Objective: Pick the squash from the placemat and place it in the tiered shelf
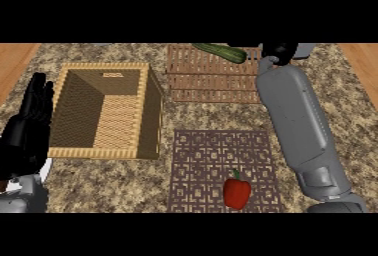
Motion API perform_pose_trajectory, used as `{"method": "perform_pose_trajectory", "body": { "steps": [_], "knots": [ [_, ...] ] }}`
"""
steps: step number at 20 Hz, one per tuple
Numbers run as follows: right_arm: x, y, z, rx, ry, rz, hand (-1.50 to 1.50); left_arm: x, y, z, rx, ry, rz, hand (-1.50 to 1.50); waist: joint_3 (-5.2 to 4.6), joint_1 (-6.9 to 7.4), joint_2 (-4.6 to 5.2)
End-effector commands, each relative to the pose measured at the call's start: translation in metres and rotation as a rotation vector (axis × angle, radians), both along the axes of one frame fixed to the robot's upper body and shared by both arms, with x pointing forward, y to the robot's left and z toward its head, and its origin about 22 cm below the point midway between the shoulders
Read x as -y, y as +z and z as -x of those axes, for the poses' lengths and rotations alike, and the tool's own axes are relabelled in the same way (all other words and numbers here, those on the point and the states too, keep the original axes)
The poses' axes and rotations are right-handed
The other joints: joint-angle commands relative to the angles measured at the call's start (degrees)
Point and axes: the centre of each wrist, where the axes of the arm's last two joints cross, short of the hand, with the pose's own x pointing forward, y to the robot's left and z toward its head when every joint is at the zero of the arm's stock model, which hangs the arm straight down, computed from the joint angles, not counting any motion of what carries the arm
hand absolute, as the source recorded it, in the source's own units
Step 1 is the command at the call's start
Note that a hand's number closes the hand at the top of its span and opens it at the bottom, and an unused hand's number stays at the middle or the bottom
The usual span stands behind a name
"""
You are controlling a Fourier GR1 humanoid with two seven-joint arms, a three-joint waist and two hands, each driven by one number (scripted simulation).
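Head view, squash (220, 51) lying diagonally on tiered shelf (214, 80)

Squash (220, 51) on tiered shelf (210, 80), behind placemat (214, 155); basket (103, 112) left.

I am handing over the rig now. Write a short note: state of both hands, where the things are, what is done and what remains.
Left hand: open, resting at the left edge.
Right hand: extended beside the tiered shelf, just right of the squash; grip not visible.
The squash lies on the shelf's far end.
Red pepper is on the placemat; wicker basket at left.
Done: squash appears placed. Left: confirm release, withdraw the right arm.
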Motion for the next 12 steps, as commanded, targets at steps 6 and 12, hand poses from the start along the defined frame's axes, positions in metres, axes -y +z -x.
{"method": "perform_pose_trajectory", "body": {
  "steps": [6,12],
  "knots": [
    [0.079,0.025,0.027,0.02,-0.184,-0.137,-1.5,-0.002,-0.03,0.009,-0.131,0.019,0.043,0.0,-0.84,-2.57,-0.24],
    [0.116,0.008,0.081,-0.012,-0.183,-0.131,-1.5,-0.006,-0.037,0.016,-0.135,0.051,0.05,0.0,-0.85,-3.6,-0.33]
  ]
}}
